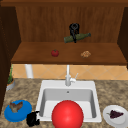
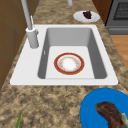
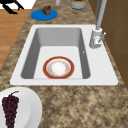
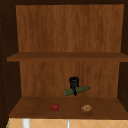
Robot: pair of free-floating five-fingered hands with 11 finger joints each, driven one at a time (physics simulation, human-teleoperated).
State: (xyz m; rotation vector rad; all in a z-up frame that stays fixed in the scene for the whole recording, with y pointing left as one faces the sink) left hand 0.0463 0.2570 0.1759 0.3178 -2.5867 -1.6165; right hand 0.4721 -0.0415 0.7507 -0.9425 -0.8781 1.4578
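shelf point(image 4: 37, 110), tomato point(image 4: 55, 107), walnut point(image 4: 86, 108)

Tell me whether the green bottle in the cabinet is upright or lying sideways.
Sideways. The green glass bottle lies nearly level in the air above the lower wooden shelf, neck pointing right, with the right hand curled round its middle.

Right hand point(image 1: 74, 29) raised high, fingers curled down round a bottle point(image 1: 77, 37) held level beneath it, seen too in the upper view, left hand point(image 1: 33, 119) low and well apart from the right, hanging in the air, fingers unclear
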